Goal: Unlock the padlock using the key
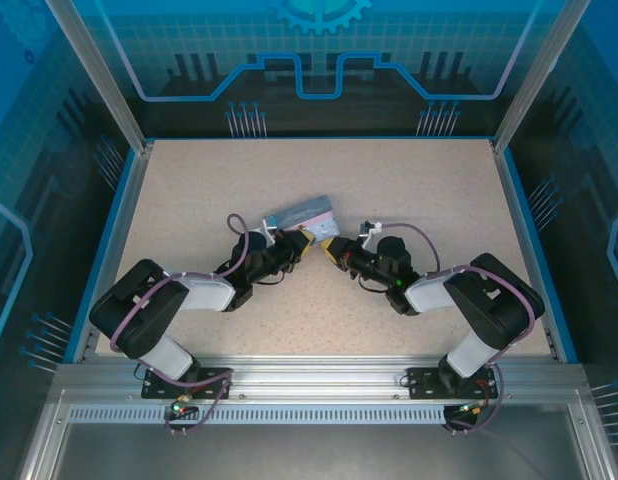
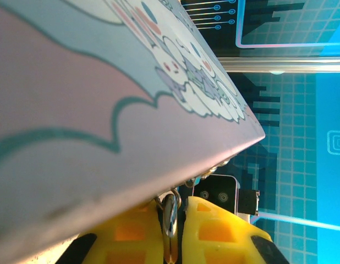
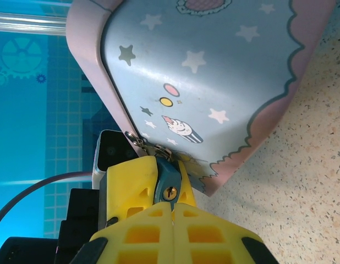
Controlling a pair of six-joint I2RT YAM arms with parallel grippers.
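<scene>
The two arms reach in toward the middle of the speckled table [image 1: 419, 180], and their yellow fingertips meet just on the near side of a pastel tin box [image 1: 303, 213]. The tin lies a little left of centre. Its lid is pink and light blue, with stars and white cartoon figures printed on it.

The padlock [image 3: 165, 181] hangs at the tin's near edge. It is a tiny lock with a bluish body, and its thin metal shackle [image 3: 153, 147] runs up to the fitting on the tin's rim. In the right wrist view its brass keyhole [image 3: 170, 192] faces the camera.

The left gripper [image 1: 307, 243] comes in from the left and is closed almost all the way on the padlock. One of its yellow fingers [image 3: 134, 176] lies against the left side of the blue body, and more yellow shows against the right side. In the left wrist view a thin metal loop [image 2: 170, 220] stands upright in the narrow slot between those fingers, right under the tin's edge.

The right gripper [image 3: 173, 208] comes in from the right with its two yellow pads pressed fully together. Their tips sit directly beside the keyhole face of the lock, and the seam between them lines up with the keyhole. Whether anything thin is pinched in that seam cannot be told
</scene>
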